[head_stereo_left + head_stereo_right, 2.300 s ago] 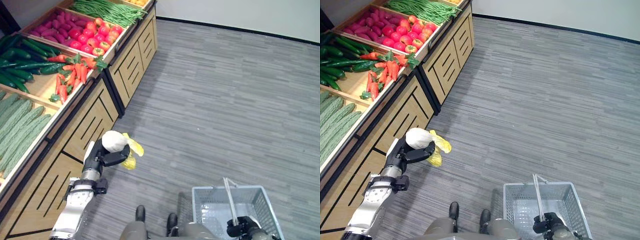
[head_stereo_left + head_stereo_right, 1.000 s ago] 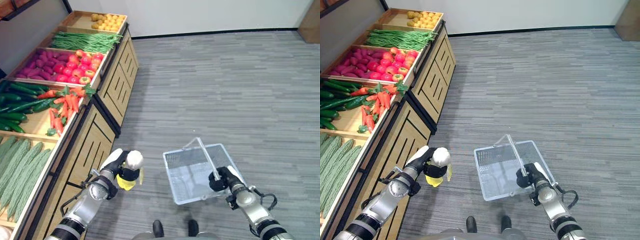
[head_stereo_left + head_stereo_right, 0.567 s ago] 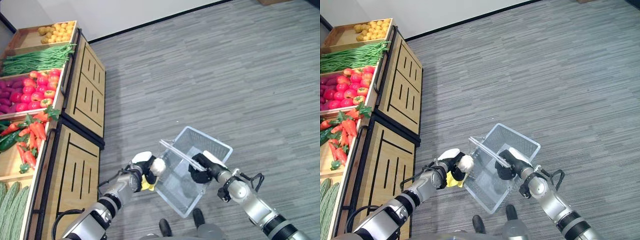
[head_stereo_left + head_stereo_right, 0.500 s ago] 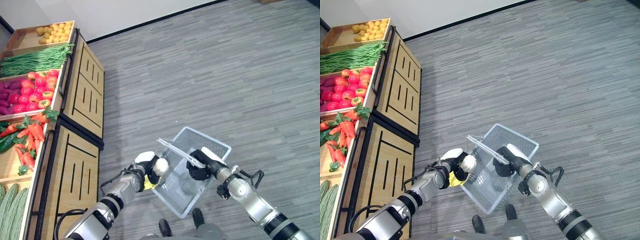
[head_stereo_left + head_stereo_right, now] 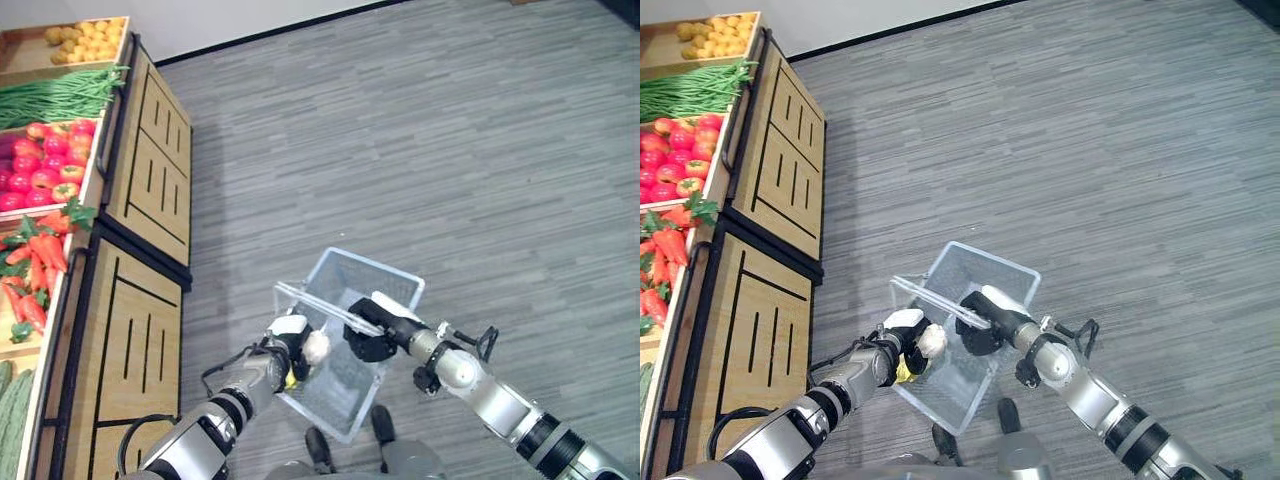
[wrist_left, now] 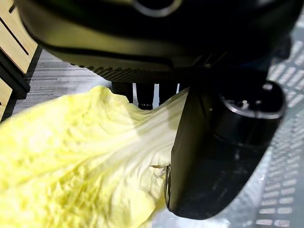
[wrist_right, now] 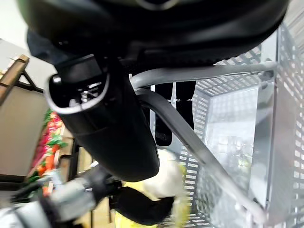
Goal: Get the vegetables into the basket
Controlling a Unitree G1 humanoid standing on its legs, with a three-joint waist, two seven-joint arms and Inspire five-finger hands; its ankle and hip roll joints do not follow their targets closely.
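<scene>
Left robot hand (image 5: pixel 283 352) grips cabbage (image 5: pixel 312 348) at basket (image 5: pixel 395 283) rim

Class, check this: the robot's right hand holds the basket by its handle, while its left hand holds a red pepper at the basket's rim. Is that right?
One detail is wrong. The left hand holds a pale yellow cabbage, not a red pepper; the left wrist view shows its leaves against the fingers. The rest stands: the right hand grips the handle of the basket, and the cabbage is at the rim.

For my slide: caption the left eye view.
Left robot hand brings a cabbage to the basket held by the right robot hand.
</scene>
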